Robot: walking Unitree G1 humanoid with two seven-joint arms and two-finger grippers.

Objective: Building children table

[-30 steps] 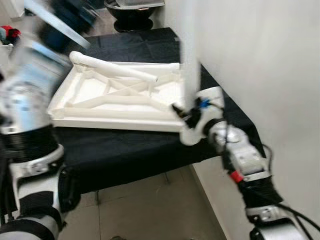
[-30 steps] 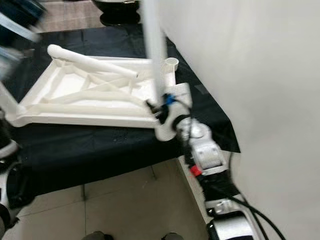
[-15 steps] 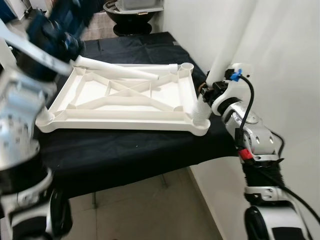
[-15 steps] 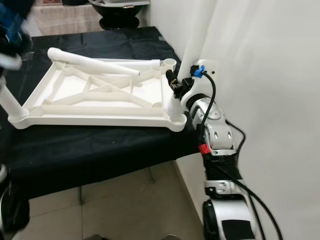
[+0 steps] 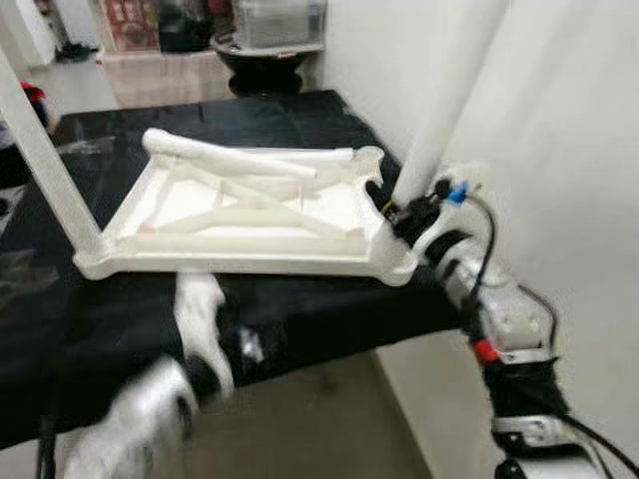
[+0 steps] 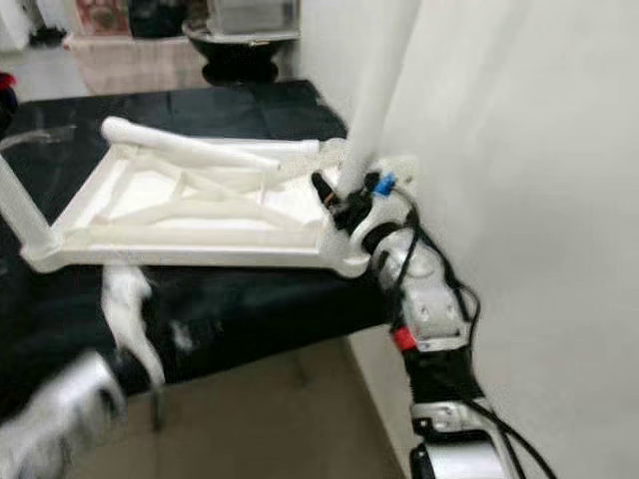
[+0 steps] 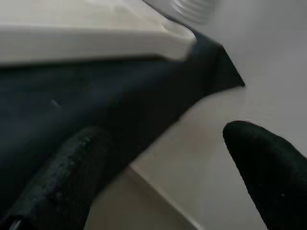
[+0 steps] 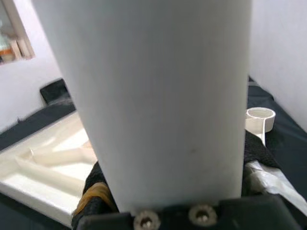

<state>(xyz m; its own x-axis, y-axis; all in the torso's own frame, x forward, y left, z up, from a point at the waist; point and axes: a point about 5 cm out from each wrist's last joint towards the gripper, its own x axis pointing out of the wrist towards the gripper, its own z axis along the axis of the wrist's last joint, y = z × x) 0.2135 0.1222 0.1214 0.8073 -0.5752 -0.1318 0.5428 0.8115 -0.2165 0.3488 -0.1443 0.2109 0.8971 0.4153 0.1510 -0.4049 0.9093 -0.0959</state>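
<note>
The right end effector (image 5: 399,212) is clamped low on a stiff, light, smooth white leg (image 5: 444,95) by the upturned tabletop (image 5: 250,215) on the bench (image 5: 250,309), while the left end effector (image 7: 158,163) hangs spread and empty.

White tabletop (image 5: 250,215) and white leg (image 5: 439,105) on a plain black cloth (image 5: 300,309)

A black cloth (image 5: 300,309) covers the work surface beside a white wall (image 5: 559,150), above beige floor tiles (image 5: 319,419).

bright, even daylight; head views soft, lower left motion-smeared.
</note>
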